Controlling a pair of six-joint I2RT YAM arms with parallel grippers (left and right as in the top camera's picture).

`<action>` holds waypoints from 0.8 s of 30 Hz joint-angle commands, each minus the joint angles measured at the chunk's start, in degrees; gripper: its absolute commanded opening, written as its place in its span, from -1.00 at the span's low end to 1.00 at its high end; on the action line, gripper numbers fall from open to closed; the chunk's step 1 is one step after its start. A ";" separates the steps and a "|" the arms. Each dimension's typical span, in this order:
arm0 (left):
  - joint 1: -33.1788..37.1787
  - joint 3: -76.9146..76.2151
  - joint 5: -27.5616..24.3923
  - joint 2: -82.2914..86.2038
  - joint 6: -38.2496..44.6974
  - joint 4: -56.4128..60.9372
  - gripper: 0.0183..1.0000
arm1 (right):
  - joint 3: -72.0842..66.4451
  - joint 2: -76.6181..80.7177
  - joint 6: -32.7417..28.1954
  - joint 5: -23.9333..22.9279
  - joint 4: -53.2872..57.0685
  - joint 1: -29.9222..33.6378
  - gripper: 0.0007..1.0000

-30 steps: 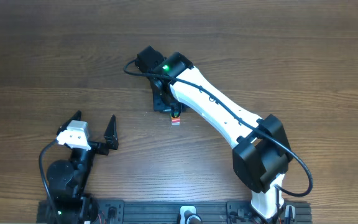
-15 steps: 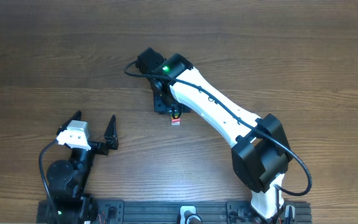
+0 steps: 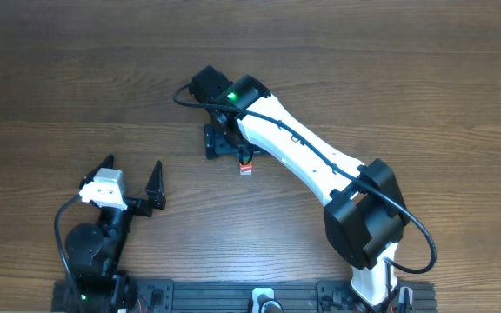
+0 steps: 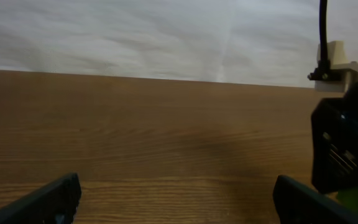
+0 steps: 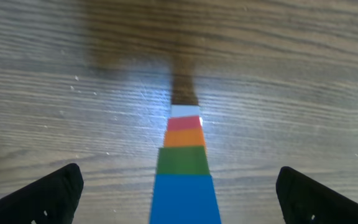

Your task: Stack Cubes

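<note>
No writing, number or sign could be read in any view. The cubes [image 5: 184,168] showed plain coloured faces without legible marks.

Brown wood-grain tabletop [image 3: 424,78], smooth with a faint sheen. Stack of coloured cubes [image 5: 184,168], smooth matt faces. White arm shell [image 3: 294,143], glossy plastic. Left tool [image 3: 132,165], matt black plastic.
</note>
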State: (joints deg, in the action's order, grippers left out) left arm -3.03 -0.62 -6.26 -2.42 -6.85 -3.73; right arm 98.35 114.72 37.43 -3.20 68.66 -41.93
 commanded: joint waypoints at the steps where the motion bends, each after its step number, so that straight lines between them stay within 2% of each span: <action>1: 0.31 0.31 -0.76 -0.07 0.44 -0.11 1.00 | -0.02 -0.48 -2.71 -0.83 -2.03 1.84 0.98; 6: 0.31 0.28 -0.76 -0.07 0.44 -0.11 1.00 | 1.88 -0.94 -7.34 -1.53 -2.23 6.80 0.99; 16: 0.31 0.31 -0.76 -0.07 0.44 -0.11 1.00 | 1.95 -10.82 -19.69 -2.82 -2.36 24.55 0.99; 20: 0.31 0.31 -0.76 -0.07 0.44 -0.11 1.00 | -2.89 -20.70 -22.51 -5.73 -2.60 29.03 0.98; 24: 0.31 0.31 -0.76 -0.07 0.44 -0.11 1.00 | -12.90 -32.76 -24.72 -5.88 -4.92 32.59 0.98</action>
State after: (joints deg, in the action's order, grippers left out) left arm -3.03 -0.62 -6.26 -2.44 -6.85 -3.70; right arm 91.09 88.77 16.14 -7.60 64.36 -10.81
